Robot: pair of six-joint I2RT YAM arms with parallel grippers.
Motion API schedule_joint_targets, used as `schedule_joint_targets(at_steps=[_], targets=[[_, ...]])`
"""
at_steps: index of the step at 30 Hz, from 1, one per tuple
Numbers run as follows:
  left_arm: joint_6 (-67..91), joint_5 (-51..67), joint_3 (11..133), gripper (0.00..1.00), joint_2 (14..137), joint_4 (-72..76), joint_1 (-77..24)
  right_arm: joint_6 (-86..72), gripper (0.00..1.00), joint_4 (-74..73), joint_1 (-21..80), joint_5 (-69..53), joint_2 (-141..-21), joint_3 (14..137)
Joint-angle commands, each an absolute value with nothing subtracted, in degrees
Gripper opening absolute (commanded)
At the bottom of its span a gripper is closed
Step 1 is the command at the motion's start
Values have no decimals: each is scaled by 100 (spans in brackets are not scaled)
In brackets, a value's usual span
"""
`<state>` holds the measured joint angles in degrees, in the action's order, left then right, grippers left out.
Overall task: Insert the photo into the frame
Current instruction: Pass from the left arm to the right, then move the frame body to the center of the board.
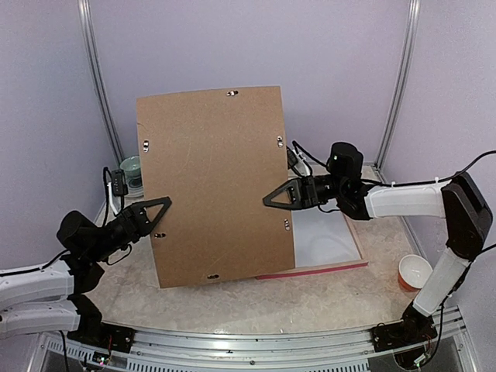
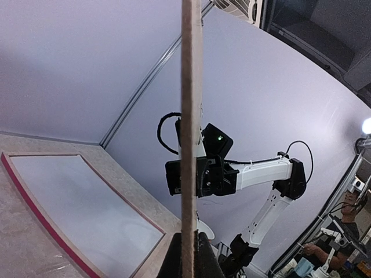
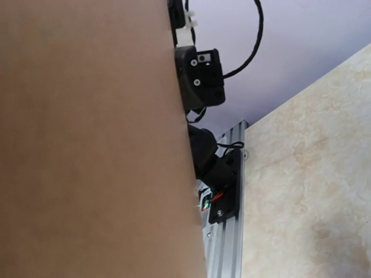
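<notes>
The left gripper (image 1: 161,209) is closed tight on the left edge of a plain brown board (image 1: 213,186), and in its own wrist view the board stands edge-on as a thin upright strip rising from between its fingers (image 2: 188,258). The right gripper (image 1: 266,200) is closed on the opposite, right edge of the same board, at about the same height, so the board hangs between the two grippers, lifted off the table (image 1: 232,306) and leaning a little. In the right wrist view the board (image 3: 87,145) fills the left half of the picture, too close to be sharp. The frame (image 1: 333,267) lies flat on the table below the right gripper, partly hidden behind the board's lower right corner; its near rail is bright pink and the area inside it looks white. From the left wrist, the frame (image 2: 35,202) lies off to the left, beneath the lifted board. A small orange bowl stands on the table beside the right arm, well apart from its gripper.
</notes>
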<state>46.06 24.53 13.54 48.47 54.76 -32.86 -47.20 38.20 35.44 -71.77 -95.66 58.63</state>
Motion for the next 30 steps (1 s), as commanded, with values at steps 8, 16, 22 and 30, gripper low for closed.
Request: schedule_joint_targets(at_steps=[8,16,22,30], targets=[[5283,1829,1377,44,5299,5137,-2776,-5018,0,4262,3058,-7351,-9495,5803],[5374,1676,1250,56,5204,4830,-2566,-4872,0,2866,2521,-7434,-9566,6086],[5281,1319,1297,61,5201,4178,-2455,-4442,0,1559,2085,-7564,-9529,6360],[5110,1085,2056,61,6350,3023,-2696,-3446,0,-290,1475,-7264,-9155,6834]])
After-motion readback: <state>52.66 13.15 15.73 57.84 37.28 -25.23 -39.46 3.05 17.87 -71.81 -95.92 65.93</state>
